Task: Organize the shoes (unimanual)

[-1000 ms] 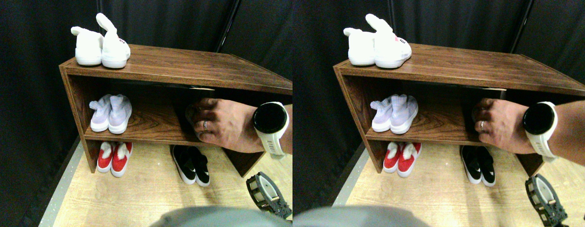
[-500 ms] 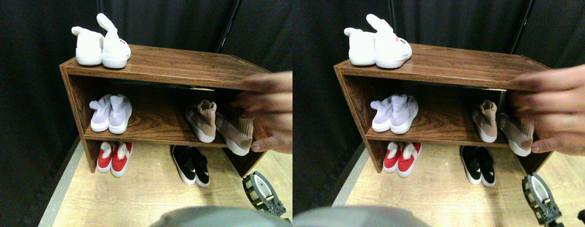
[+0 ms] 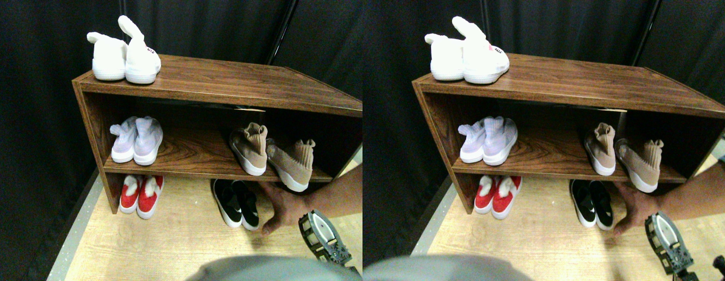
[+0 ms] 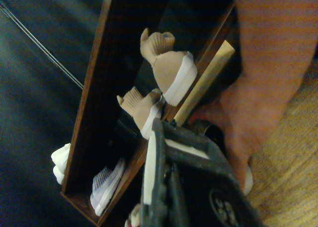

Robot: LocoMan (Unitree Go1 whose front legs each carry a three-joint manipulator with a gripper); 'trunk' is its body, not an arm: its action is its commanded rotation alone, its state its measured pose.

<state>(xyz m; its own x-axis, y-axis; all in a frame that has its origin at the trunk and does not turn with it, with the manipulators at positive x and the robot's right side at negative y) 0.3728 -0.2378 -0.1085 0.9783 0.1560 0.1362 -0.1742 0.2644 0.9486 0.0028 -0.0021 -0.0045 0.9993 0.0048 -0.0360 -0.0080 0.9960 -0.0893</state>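
Note:
Two tan knit shoes stand on the right of the middle shelf. One point(image 3: 249, 150) point(image 4: 144, 109) is straight. The other point(image 3: 292, 164) point(image 4: 171, 69) lies askew, with its toe over the shelf's front edge. A pair of black slip-ons point(image 3: 236, 202) sits on the floor under the shelf. A person's hand point(image 3: 283, 206) point(image 4: 263, 103) reaches in low from the right, beside the black pair. My right gripper point(image 3: 321, 234) point(image 4: 166, 182) hangs low at the lower right, in front of the shelf and just right of that hand, with no shoe in it.
The brown wooden shelf unit point(image 3: 222, 82) stands on a light wood floor point(image 3: 163, 246) before dark curtains. White bunny-eared shoes point(image 3: 125, 55) sit on its top left, lavender knit shoes point(image 3: 137, 140) on the middle shelf's left, and red shoes point(image 3: 139, 196) on the floor below.
The person's hand has let go of the tan shoes on the middle shelf and dropped to the floor beside the black slip-ons. My gripper has barely moved.

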